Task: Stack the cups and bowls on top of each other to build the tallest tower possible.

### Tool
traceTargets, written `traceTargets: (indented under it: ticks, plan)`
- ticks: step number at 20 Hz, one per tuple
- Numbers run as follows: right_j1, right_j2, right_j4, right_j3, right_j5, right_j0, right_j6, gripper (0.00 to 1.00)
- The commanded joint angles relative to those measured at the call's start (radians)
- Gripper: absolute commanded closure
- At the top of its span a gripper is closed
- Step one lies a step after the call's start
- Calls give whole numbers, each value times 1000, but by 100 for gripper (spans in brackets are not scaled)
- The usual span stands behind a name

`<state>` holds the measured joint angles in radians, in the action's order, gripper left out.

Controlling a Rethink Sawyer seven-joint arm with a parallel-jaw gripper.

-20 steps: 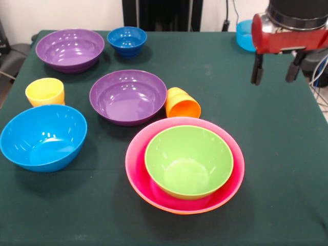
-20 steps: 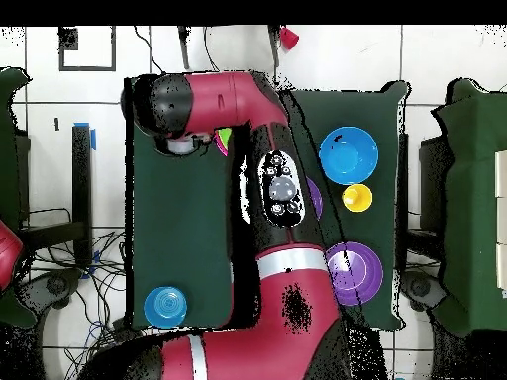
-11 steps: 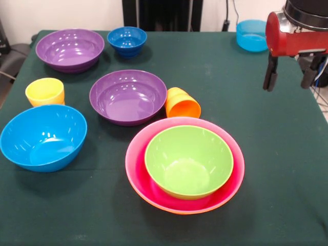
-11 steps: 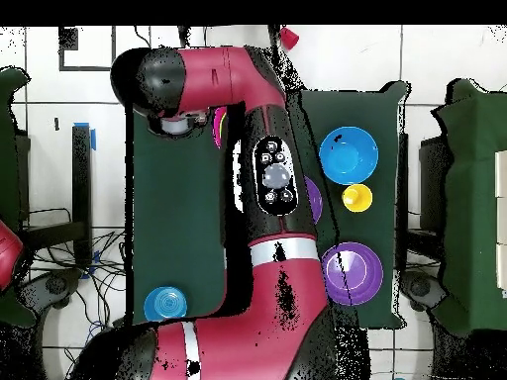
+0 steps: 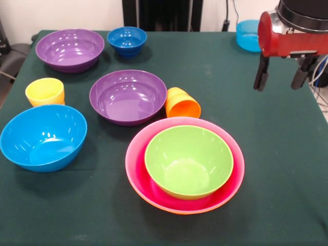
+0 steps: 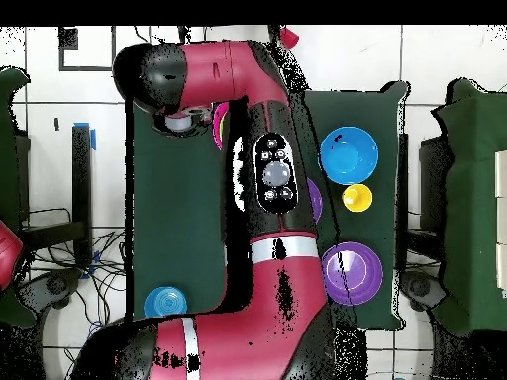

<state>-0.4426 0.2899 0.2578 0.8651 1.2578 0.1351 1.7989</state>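
Note:
My gripper (image 5: 280, 79) hangs open and empty above the table's right side, past the stack and near the teal bowl (image 5: 248, 35). The tower is a green bowl (image 5: 188, 160) nested in the large pink bowl (image 5: 137, 166), with an orange bowl's rim (image 5: 179, 209) showing beneath. An orange cup (image 5: 182, 104) lies on its side between the stack and a purple bowl (image 5: 128, 96). At the left a yellow cup (image 5: 45, 91) stands upright. In the overhead view the arm (image 6: 272, 178) covers the stack and gripper.
A light blue bowl (image 5: 43, 136) sits at the front left. A second purple bowl (image 5: 69, 48) and a small dark blue bowl (image 5: 127, 40) stand at the far left. Overhead, the light blue bowl (image 6: 348, 154), yellow cup (image 6: 356, 197), purple bowl (image 6: 353, 272) and teal bowl (image 6: 164, 302) show.
In the front view the gripper first shifted right, then came back slightly left, staying open. The bowls and cups have not moved.

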Motion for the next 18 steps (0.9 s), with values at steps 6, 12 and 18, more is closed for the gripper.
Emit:
traceTargets:
  ticks: [6,12,18]
  plan:
    - [46,-18,53,123,-67,15,-25,0]
    - [-29,-56,35,342,-202,25,57,0]
    - [-70,-76,34,530,-417,43,108,0]
